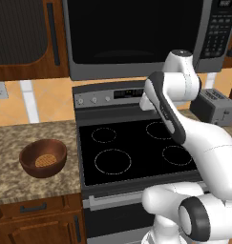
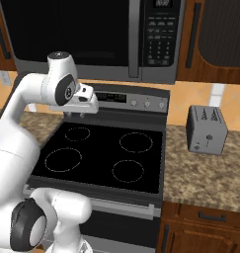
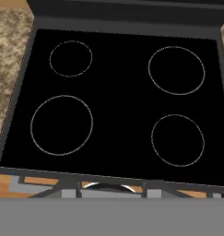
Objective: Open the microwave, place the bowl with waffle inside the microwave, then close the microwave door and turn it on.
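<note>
The end effector (image 2: 81, 111) hangs above the front edge of the stove (image 1: 136, 147), pointing straight down at the black top, as the hand view's look onto the four burner rings confirms. Whether its fingers stand wide or narrow cannot be told from these pictures; nothing is seen between them, so it seems to carry nothing.

The microwave (image 1: 136, 35) sits directly above the stove and above the end effector, its door (image 2: 67, 32) shut. The door's handle (image 2: 135, 39) is a long upright bar at the door's right edge, beside the button panel (image 2: 158, 37). So the first move, as I judge it, turns on going up and to the robot's right: the hand must rise and turn from facing down to facing forward, to meet a bar whose long axis runs vertically.

The bowl (image 1: 43, 157), with the waffle (image 1: 45, 159) lying flat inside, stands on the surface (image 1: 22, 143) left of the stove, well apart from the end effector and lower than it. A toaster (image 2: 207, 129) stands on the right-hand surface.
</note>
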